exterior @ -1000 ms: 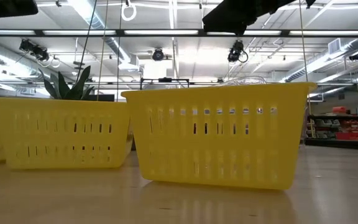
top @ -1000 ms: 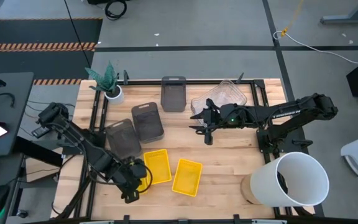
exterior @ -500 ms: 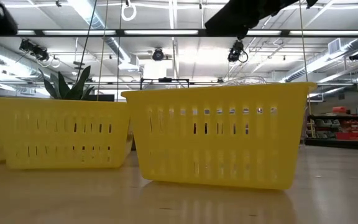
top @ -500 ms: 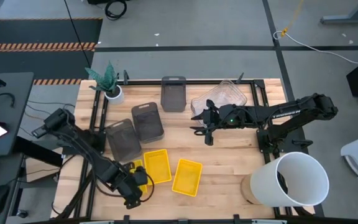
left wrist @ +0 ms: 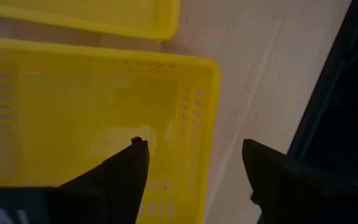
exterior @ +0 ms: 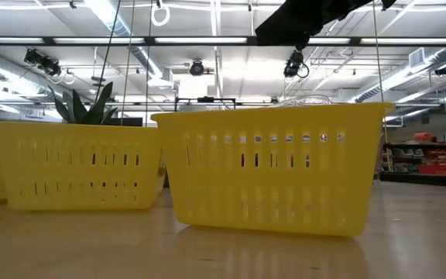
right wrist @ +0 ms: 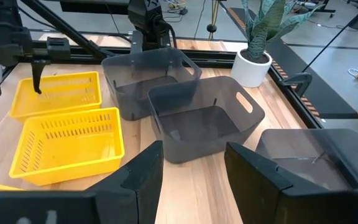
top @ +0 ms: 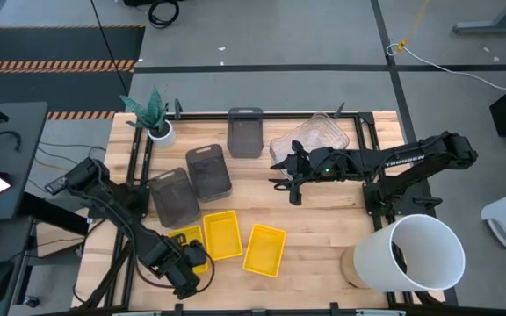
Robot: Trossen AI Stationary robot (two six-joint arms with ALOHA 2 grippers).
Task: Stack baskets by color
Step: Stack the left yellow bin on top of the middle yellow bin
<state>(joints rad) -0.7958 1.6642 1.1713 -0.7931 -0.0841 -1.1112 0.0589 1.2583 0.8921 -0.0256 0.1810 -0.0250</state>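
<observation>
Three yellow baskets lie on their bottoms in a row near the table's front: one (top: 184, 238), a second (top: 221, 234) and a third (top: 264, 249). My left gripper (left wrist: 194, 152) is open, pointing down over the leftmost one (left wrist: 79, 112). One finger stands inside it and the other outside, over the wood, with the basket's short end wall (left wrist: 201, 118) between them. Three grey baskets (top: 174, 195), (top: 208, 171), (top: 245, 132) sit behind the yellow ones. A clear basket rests at the far right. My right gripper (top: 281, 171) hovers open near it.
A white bucket (top: 415, 254) stands at the near right corner. A small potted plant (top: 156, 130) stands at the far left. Bare wood lies between the yellow baskets and the bucket. A black frame rail (top: 134, 175) runs along the table's left side.
My left gripper has sunk toward the table's near left corner and opened above the yellow basket. That basket still rests flat on the wood, left of the second yellow one. The right arm has kept still.
</observation>
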